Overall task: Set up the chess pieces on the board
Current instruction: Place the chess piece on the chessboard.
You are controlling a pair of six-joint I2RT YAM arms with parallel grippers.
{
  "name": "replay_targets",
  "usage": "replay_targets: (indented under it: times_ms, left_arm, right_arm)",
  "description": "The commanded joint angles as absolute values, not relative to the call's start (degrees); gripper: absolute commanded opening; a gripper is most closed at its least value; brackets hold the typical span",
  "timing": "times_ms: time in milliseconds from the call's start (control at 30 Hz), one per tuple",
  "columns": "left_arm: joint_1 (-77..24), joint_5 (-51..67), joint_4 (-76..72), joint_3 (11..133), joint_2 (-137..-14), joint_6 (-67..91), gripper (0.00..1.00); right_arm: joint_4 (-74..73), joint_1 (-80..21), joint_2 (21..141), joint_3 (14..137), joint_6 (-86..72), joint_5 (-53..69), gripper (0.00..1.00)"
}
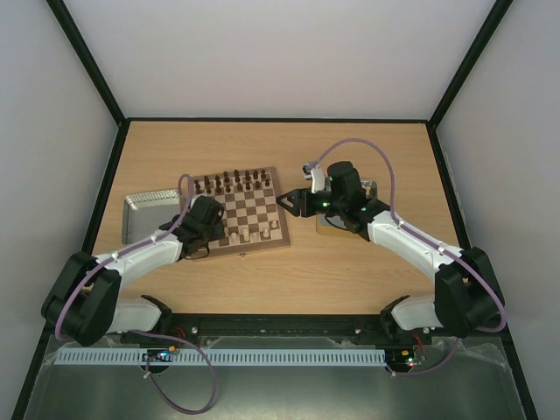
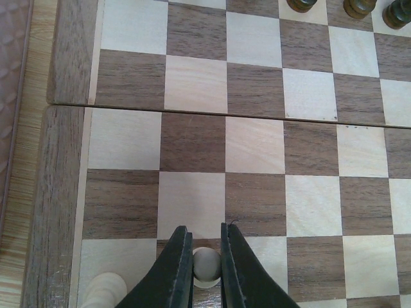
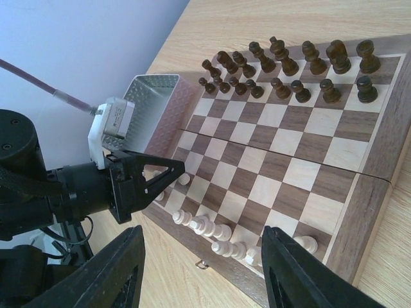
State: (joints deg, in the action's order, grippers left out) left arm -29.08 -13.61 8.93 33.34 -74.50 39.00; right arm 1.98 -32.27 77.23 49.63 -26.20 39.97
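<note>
The board (image 1: 262, 206) lies mid-table, with dark brown pieces (image 1: 234, 182) lined along its far rows. Several cream pieces (image 3: 215, 228) stand along the near row, and one more (image 2: 106, 290) stands left of my left gripper. My left gripper (image 2: 205, 230) is over the near left squares (image 1: 214, 226), its jaws shut on a cream pawn (image 2: 207, 264) that stands on a dark square. My right gripper (image 3: 205, 269) is open and empty, hovering at the board's right edge (image 1: 287, 201). The left gripper also shows in the right wrist view (image 3: 144, 183).
A shallow metal tin (image 1: 144, 214) lies left of the board and also shows in the right wrist view (image 3: 157, 102). A second tin (image 1: 359, 197) lies under the right arm. Dark pieces (image 2: 359, 6) stand at the top right of the left wrist view.
</note>
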Motion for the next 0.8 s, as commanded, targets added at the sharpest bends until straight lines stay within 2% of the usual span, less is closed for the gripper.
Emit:
replay_targets:
  times_ms: [0,300,533,767]
  left_arm:
    - [-29.2,-14.6,11.1,33.0,-74.1,38.8,0.05]
    - [-29.3,-15.0,13.2,33.1,-73.3,37.7,0.05]
    - [-29.3,-13.2,12.5,33.9,-74.2,36.7,0.18]
    - [-29.3,-12.2,13.8,35.9,-73.8,36.5,0.25]
  right_arm:
    - [1.6,-32.5,78.1,51.0,-26.5,39.2,0.50]
    - [1.7,-32.5,78.4,51.0,-26.6,39.2,0.50]
    - [1.8,-32.5,78.5,51.2,-26.7,39.5,0.50]
    - [1.3,-32.5,78.0,51.3,-26.6,39.0,0.50]
